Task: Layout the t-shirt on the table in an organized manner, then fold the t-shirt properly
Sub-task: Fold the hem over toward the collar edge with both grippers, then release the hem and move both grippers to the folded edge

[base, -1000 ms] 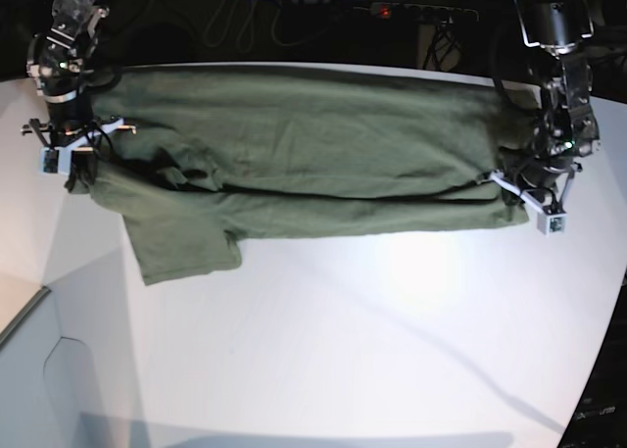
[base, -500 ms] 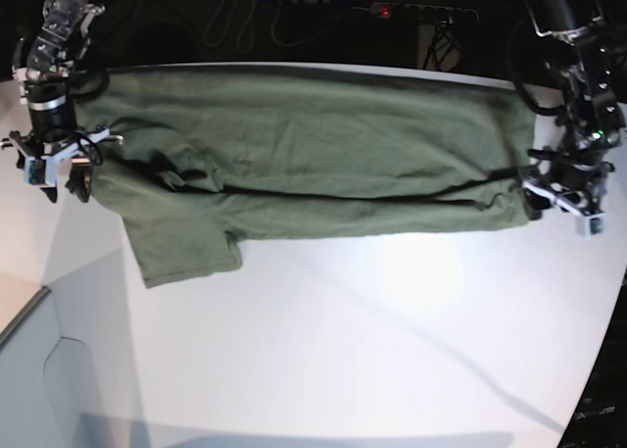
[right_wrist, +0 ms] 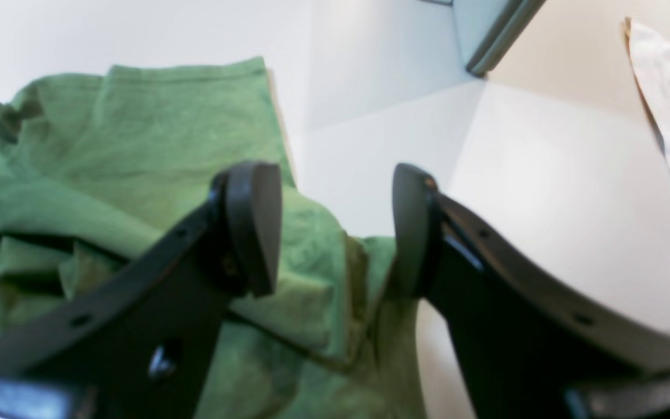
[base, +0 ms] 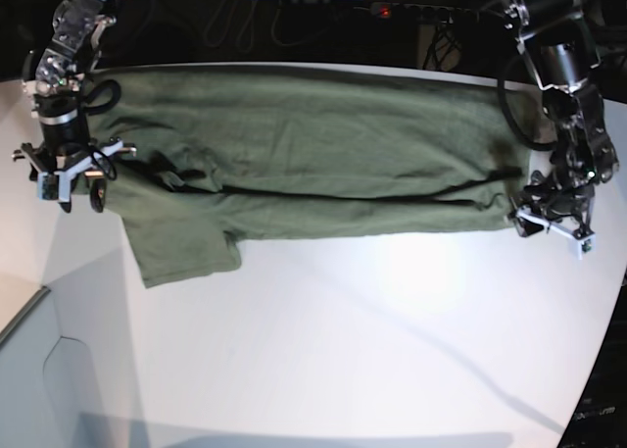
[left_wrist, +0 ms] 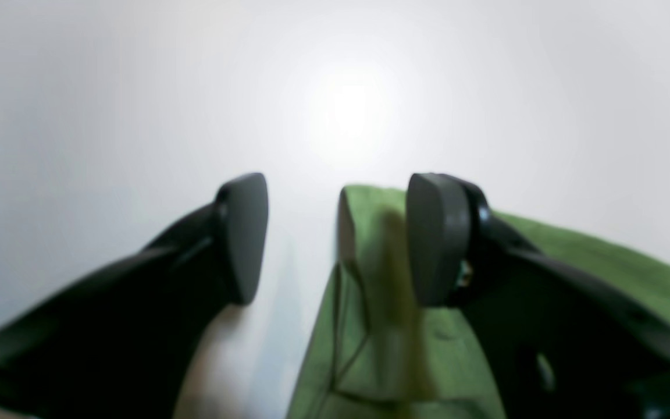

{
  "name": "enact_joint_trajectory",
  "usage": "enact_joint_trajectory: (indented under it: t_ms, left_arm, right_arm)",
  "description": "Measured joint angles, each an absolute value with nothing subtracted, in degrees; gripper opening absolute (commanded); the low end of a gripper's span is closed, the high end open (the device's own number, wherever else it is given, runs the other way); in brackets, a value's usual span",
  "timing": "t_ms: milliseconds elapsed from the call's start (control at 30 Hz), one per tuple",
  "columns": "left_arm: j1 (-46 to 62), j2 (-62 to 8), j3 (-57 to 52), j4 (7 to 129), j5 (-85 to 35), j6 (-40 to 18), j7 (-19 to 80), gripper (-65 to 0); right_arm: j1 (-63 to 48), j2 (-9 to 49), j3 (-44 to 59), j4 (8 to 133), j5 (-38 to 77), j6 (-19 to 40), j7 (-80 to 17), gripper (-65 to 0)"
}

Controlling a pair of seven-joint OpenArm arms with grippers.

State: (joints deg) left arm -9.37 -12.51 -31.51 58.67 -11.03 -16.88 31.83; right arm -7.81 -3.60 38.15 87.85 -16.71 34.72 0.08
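T-shirt [base: 313,154]: folded lengthwise, spread along the far side of the table [base: 372,350].
Left gripper [left_wrist: 335,238]: jaws wide apart, holding nothing, above the shirt's corner.
Right gripper [right_wrist: 335,227]: jaws wide apart, empty, over the sleeve end.

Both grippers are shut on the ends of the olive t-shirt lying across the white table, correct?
Not quite: the left gripper and right gripper are both open, as both wrist views show. The t-shirt does lie across the table.
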Motion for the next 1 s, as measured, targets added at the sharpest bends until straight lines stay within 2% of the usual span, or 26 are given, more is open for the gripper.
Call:
enact_joint_trajectory:
  t_ms: [333,567,667,1000]
  left_arm:
    - [-11.46,-12.43,-31.46,54.35,-11.16,-16.93,31.48,-29.9]
    - [-11.79,-12.38,-31.42,54.33,-11.16,-16.95,31.48,-52.6]
    - [-11.97,-12.38,-31.42,54.30,-11.18,-16.91,31.44,-65.0]
    - [-11.81,-12.45,-31.79,55.90,-11.38,-16.88,32.01,-64.9]
  right_arm:
    - [-6.15,-3.33,38.06,87.85,-16.62,34.70,-0.86,-34.2]
    - [-4.62,-3.33,38.17,87.85,-16.62,34.70,-0.89,-34.1]
    - [-3.29,-3.33,38.22,87.74,-16.67,34.70,-1.04,-34.0]
    - [1.28,-3.20,38.17,87.64,-16.56,34.70,-3.03,-33.9]
